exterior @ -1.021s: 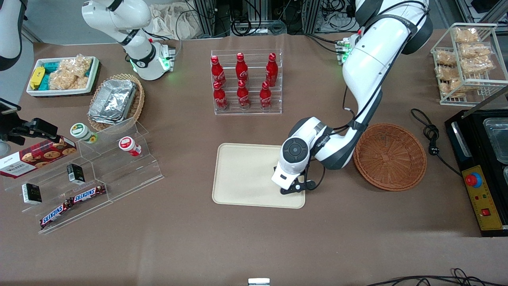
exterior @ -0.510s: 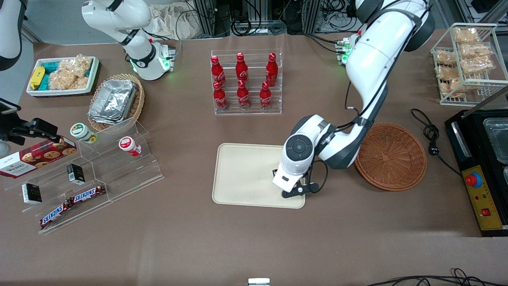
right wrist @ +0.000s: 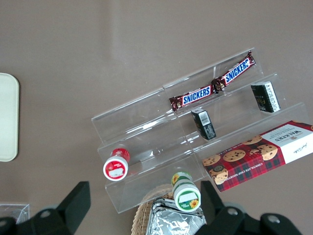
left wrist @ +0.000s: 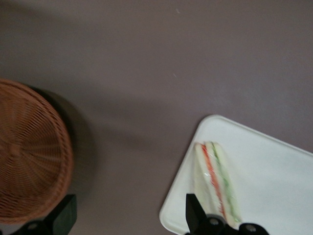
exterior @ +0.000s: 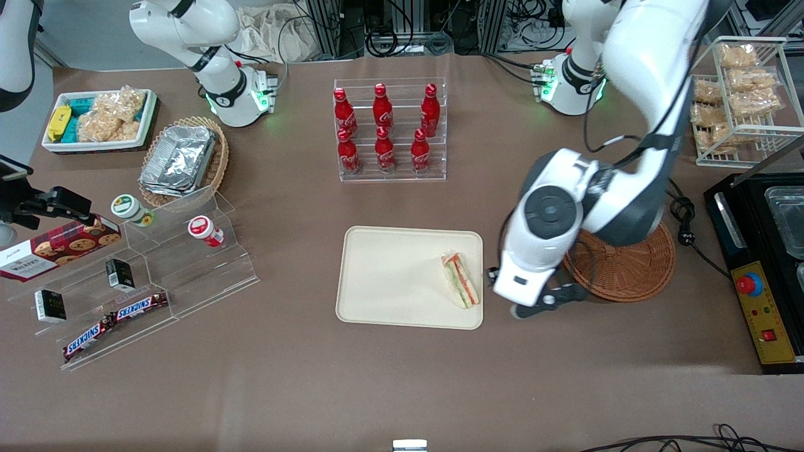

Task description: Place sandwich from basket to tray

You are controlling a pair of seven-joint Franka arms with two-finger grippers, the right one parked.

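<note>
— Where is the sandwich?

— On the tray, lying on its side close to the tray's edge nearest the working arm's end of the tabletop, running down toward the tray's corner nearest the front camera. The orange-red and green filling stripes face up. The wrist view shows the same: the sandwich just inside the tray's rounded corner.

— And the hand?

— The hand hangs over bare tabletop between the tray and the reddish-brown wicker basket, clear of both. Its fingers stand wide apart with nothing between them; in the wrist view one finger shows near the basket and the other near the sandwich.

— Anything in the basket?

— The part that shows holds nothing; in the front view the arm covers much of it.

— What else is on the tabletop?

— A clear rack of red cola bottles stands farther from the front camera than the tray. Toward the parked arm's end there is a clear stepped stand with Snickers bars, and a paler basket with a foil container.
</note>
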